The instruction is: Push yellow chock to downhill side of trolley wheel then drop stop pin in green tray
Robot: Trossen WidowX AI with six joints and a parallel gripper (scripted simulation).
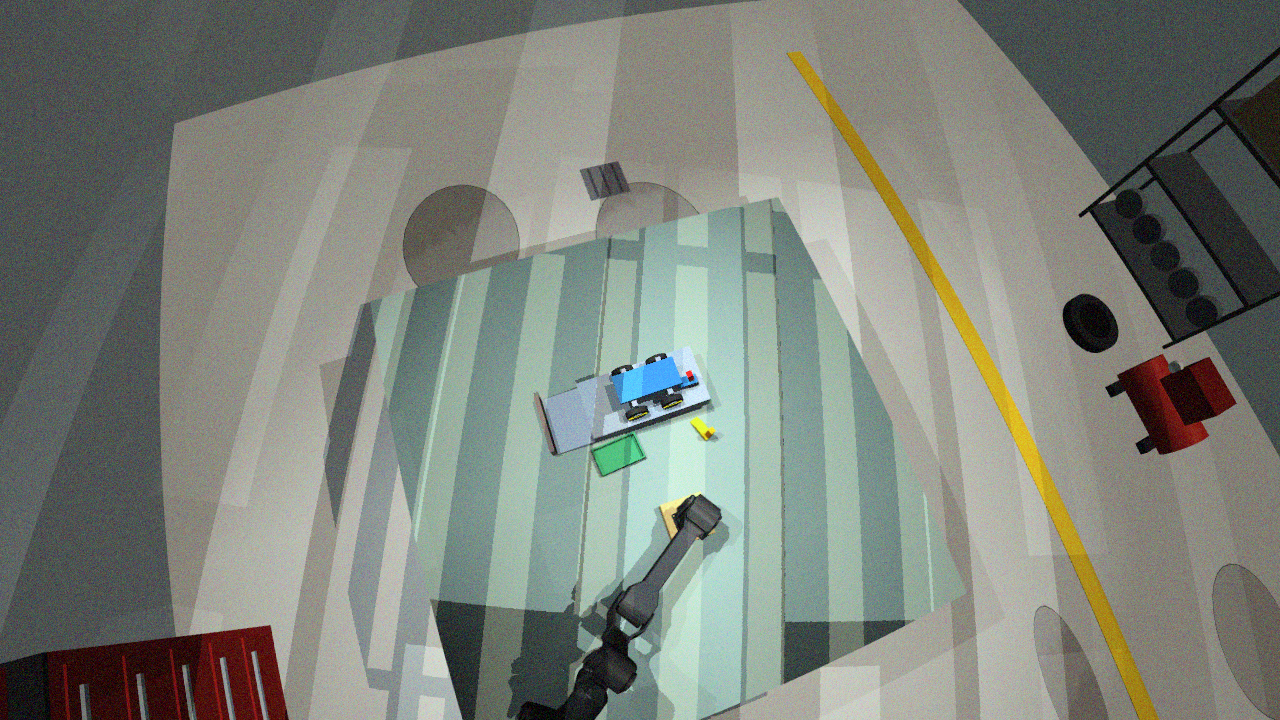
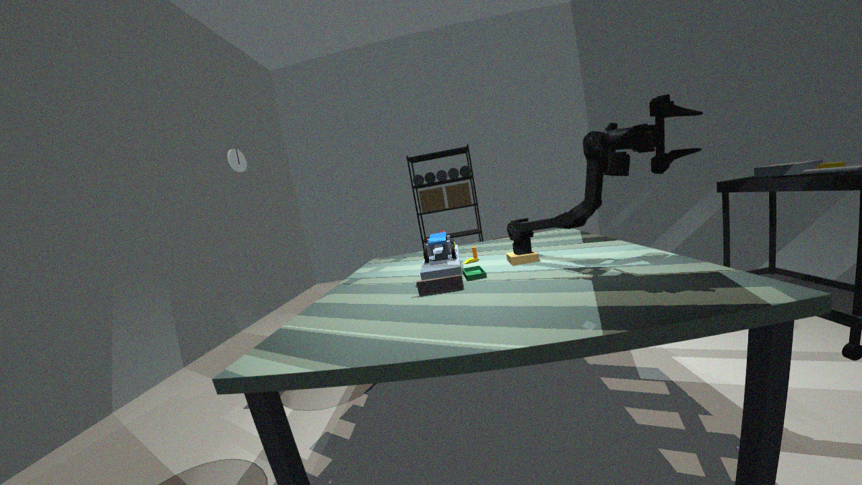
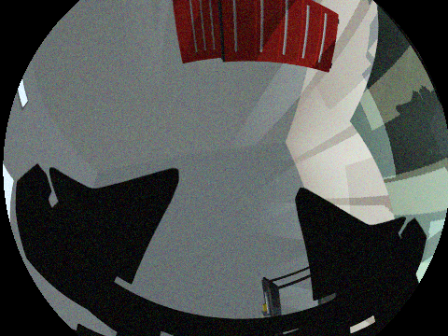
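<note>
The blue trolley (image 1: pixel 646 380) (image 2: pixel 437 237) stands on the grey ramp (image 1: pixel 570 417) (image 2: pixel 441 273), near its uphill end. The stop pin's red head (image 1: pixel 690 376) shows at the trolley's uphill end. The yellow chock (image 1: pixel 698 424) (image 2: pixel 471 261) lies on the table beside the ramp, off it and away from the wheels; its orange handle (image 2: pixel 474 252) points up. The green tray (image 1: pixel 618 454) (image 2: pixel 475 273) is beside the ramp and looks empty. My gripper (image 2: pixel 701 131) (image 3: pixel 240 185) is open and empty, raised high and far from all of these, facing away; the top view cuts it off.
The arm's base stands on a wooden block (image 1: pixel 668 512) (image 2: pixel 522 259). A brown board (image 1: pixel 545 423) (image 2: pixel 440 285) closes the ramp's downhill end. The tray sits close to the ramp's side. A red cabinet (image 1: pixel 170 685) (image 3: pixel 252 30) stands off the table.
</note>
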